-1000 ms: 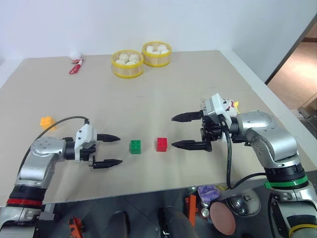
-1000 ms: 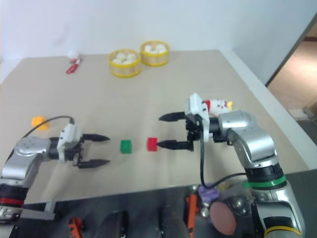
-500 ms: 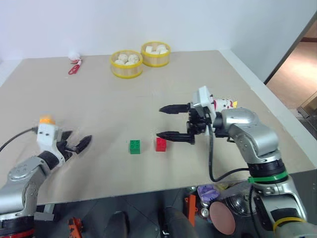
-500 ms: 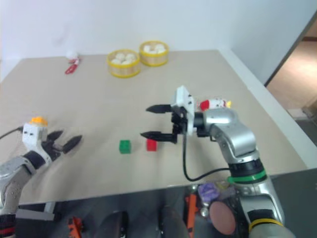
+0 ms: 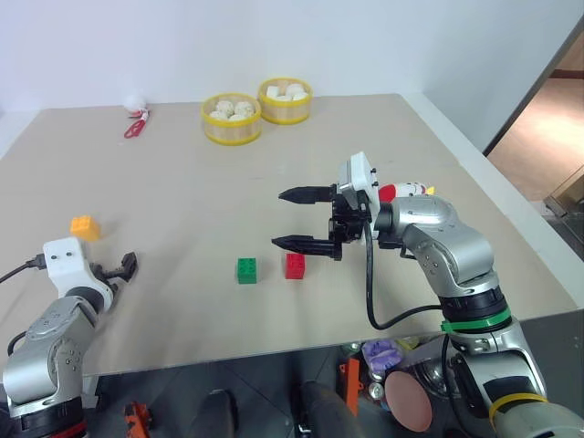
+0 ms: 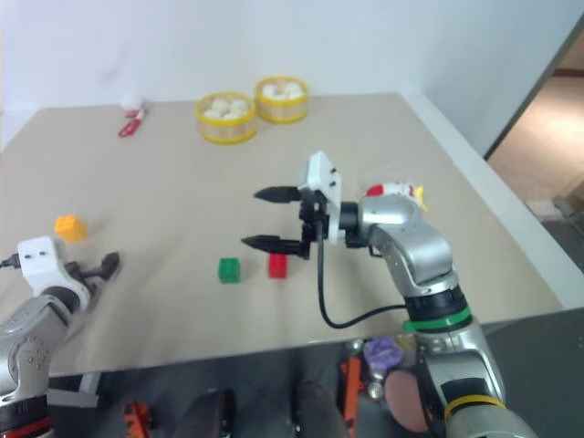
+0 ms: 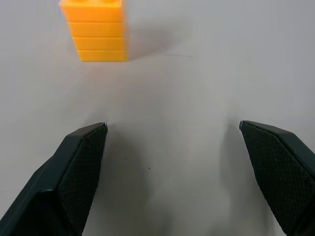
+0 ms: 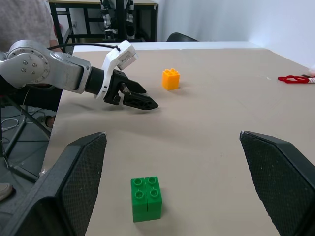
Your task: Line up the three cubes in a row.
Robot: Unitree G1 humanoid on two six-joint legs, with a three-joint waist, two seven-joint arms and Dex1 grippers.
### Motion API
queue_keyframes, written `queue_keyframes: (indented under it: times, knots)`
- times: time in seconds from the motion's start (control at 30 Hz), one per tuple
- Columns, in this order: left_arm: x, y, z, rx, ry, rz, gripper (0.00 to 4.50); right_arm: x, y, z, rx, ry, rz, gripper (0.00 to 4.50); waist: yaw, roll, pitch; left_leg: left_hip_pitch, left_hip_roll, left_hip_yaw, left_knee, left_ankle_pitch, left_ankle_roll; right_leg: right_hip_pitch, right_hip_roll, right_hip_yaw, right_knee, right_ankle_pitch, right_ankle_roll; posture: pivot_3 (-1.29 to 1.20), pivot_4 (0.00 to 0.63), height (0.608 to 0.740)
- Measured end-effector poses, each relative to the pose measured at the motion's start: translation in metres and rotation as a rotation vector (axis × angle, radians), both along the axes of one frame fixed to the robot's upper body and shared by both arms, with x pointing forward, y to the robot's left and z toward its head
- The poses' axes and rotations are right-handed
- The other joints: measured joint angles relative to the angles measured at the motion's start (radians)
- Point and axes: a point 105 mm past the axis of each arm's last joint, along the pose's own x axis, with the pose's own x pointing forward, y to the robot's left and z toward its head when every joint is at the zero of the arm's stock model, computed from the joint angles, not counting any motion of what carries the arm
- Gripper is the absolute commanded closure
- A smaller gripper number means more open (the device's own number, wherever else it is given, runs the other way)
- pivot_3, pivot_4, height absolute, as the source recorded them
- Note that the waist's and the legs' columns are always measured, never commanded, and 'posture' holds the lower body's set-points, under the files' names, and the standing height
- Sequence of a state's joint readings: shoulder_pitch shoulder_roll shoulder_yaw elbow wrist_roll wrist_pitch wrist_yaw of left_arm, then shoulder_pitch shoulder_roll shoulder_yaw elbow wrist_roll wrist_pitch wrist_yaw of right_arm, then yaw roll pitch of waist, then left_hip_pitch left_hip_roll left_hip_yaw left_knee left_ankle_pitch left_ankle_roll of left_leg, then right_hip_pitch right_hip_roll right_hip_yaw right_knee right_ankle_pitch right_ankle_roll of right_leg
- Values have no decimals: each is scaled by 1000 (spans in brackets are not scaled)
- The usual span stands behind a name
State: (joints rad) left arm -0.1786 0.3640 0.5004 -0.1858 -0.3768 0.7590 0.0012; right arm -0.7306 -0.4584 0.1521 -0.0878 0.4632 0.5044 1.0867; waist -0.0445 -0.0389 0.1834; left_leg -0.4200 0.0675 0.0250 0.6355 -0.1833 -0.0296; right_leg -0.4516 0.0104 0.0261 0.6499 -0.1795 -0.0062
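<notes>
The orange-yellow cube (image 5: 84, 225) lies alone at the table's left. A short way ahead of it my left gripper (image 5: 126, 265) stands open and low over the table, pointing at the cube (image 7: 97, 30) with nothing between its fingers (image 7: 74, 167). The green cube (image 5: 246, 270) and the red cube (image 5: 295, 265) sit side by side near the middle, a small gap between them. My right gripper (image 5: 280, 218) hangs open just above and behind them, pointing left, empty. Its wrist view shows the green cube (image 8: 146, 198), the orange cube (image 8: 171, 79) and the left gripper (image 8: 142, 102).
Two yellow-rimmed baskets (image 5: 231, 117) (image 5: 286, 99) of white lumps stand at the back. A red-and-white item (image 5: 137, 119) lies at the far back left. A plush toy (image 5: 406, 190) sits behind my right wrist. The table's front edge (image 5: 228, 356) runs close below the cubes.
My left gripper has swung left away from the green cube and turned toward the orange cube. My right gripper has shifted left, over the red cube. Both stayed open.
</notes>
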Motion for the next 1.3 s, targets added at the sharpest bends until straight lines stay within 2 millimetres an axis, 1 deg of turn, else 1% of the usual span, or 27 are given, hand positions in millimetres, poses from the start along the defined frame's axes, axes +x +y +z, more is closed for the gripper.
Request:
queue_keyframes:
  times: [0.07, 0.13, 0.3, 0.33, 0.57, 0.87, 1.17, 1.27, 1.3]
  knots:
    - [9, 7, 9, 21, -22, 45, 31, 0, 3, 0, 1, -6, 11, 0, 0, 0, 0, 0, 0, 0, 1, 0, 0, 0, 0, 1, 0, 1, 0, 0, 150, 740]
    - [13, 12, 17, 50, -50, 66, 31, 0, 3, -1, -3, -15, 7, 0, 0, -1, 0, 0, -1, 2, 1, 0, 0, 0, 0, 3, 0, 1, 1, 0, 150, 740]
    - [21, 16, 20, 74, -59, 76, 31, 1, 3, -1, -5, -17, 4, 0, 0, -1, 0, -1, -1, 1, 0, 0, 0, -1, 0, 3, 0, 2, 3, 0, 150, 740]
    - [26, 18, 24, 79, -66, 91, 31, 1, 3, -1, -3, -22, 4, 0, 0, -1, 0, 0, -1, 1, 0, 0, 0, -1, 0, 3, 0, 3, 3, 0, 150, 740]
    - [27, 26, 12, 71, -15, 155, 31, 3, 2, -2, -4, -18, -1, 0, 0, -1, 0, -1, -1, 1, 0, 0, 0, -1, 0, 3, 0, 3, 4, 0, 150, 740]
    - [30, 31, 7, 68, 2, 183, 31, 3, 1, -2, -4, -16, -4, 0, 0, -2, -1, -1, -1, 1, 0, 0, 0, -1, 0, 3, 0, 3, 4, 0, 150, 740]
    - [50, 28, 7, 77, 5, 153, 31, 5, 0, -3, -10, -17, -16, 0, 1, -2, -1, -1, -1, 2, 0, 0, 0, -1, 0, 3, 0, 3, 4, 0, 150, 740]
    - [55, 24, 6, 81, 6, 135, 833, 5, 0, -3, -12, -18, -19, 0, 1, -3, -1, -1, -1, 2, 0, 0, 0, -1, 0, 3, 0, 3, 4, 0, 150, 740]
    - [56, 24, 6, 82, 5, 131, 1255, 6, 0, -3, -14, -19, -21, 0, 1, -3, -1, -1, -1, 2, 0, 0, 0, -1, 0, 3, 0, 3, 4, 0, 150, 740]
